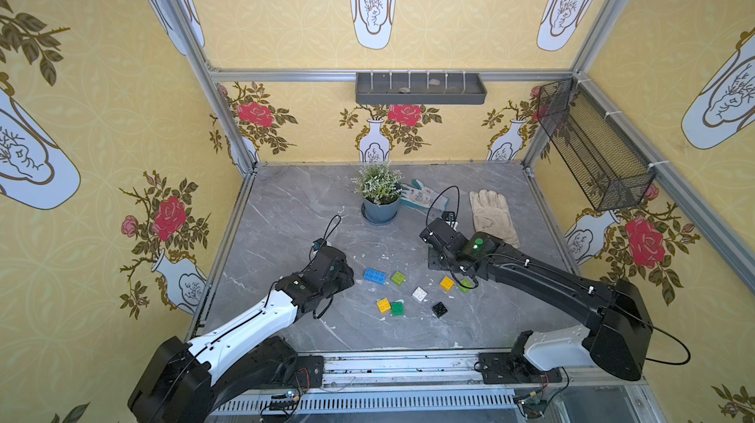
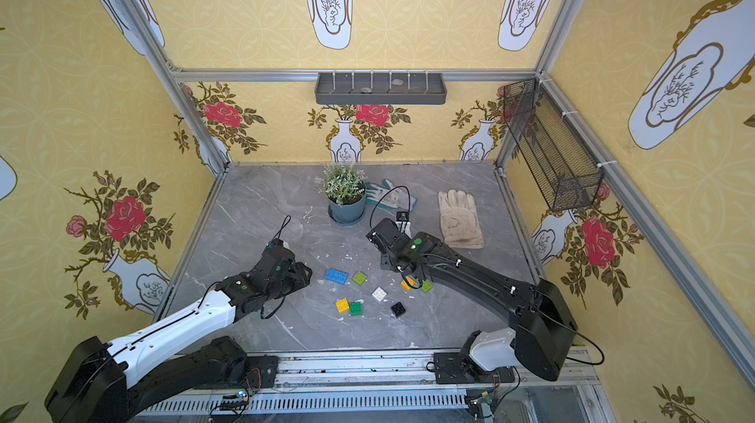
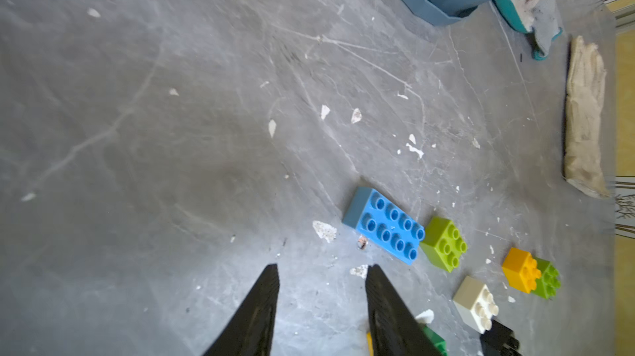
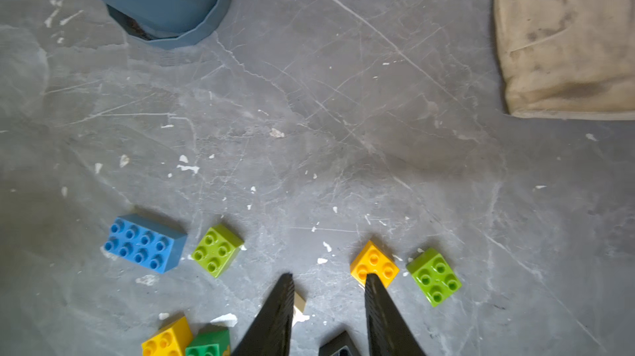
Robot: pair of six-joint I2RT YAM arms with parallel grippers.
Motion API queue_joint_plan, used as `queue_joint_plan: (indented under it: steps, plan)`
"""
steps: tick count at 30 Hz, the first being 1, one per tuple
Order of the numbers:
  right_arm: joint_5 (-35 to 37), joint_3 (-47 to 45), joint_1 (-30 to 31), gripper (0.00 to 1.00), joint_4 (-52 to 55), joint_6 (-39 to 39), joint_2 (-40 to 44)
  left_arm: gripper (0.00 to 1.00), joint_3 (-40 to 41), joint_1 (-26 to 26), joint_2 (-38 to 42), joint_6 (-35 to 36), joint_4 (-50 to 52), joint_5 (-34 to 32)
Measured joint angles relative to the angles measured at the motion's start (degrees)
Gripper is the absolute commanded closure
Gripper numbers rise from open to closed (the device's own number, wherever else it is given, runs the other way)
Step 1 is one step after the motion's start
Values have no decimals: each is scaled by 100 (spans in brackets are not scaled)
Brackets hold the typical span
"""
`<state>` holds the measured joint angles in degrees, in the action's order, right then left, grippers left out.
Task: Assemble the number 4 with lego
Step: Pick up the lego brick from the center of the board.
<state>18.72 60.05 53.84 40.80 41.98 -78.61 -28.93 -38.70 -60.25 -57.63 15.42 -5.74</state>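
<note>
Grey marble-look table [image 1: 286, 204], boxed in by yellow floral walls at the back and both sides. The lego is scattered loose in the mid-front area and nothing is joined yet. A long blue brick [image 1: 375, 276] is seen w/ a lime brick [image 1: 398, 277] just beside it. A white brick [image 1: 419, 294] and a black brick [image 1: 439, 309] lie nearer the front edge. A yellow brick [image 1: 383, 305] is touched by a dark green brick [image 1: 397, 308]. No 4 is formed, so the task is judged to be at its start: first pick.

Left claw [image 3: 321, 268]: jaws partway apart, nothing held, poised near the blue brick's end. Right claw [image 4: 328, 277]: jaws partway apart too, empty, high over the table behind the white and black bricks.

Next move, prob.: one brick to be straddled squarely, then lifted. Neighbours lie close, so a nudge is risked.

Room: bare table is found left of the bricks and behind them. The pot plant [image 1: 380, 208] and beige glove [image 1: 492, 214] are set toward the back edge, well apart from the bricks.
</note>
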Motion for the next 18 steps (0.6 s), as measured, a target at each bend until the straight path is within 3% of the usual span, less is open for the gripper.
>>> queue_joint_plan:
  steps: [3,6,18]
  plan:
    - [-595,-195,201,56,-321,-205,-223,60,-59,-221,-70,-140,-76,111]
    - [-1086,-352,348,45,-448,-356,-595,63,-116,-444,-155,-214,-136,208]
    - [-1670,-501,468,45,-575,-785,-1349,61,-120,-518,-389,-527,-114,601]
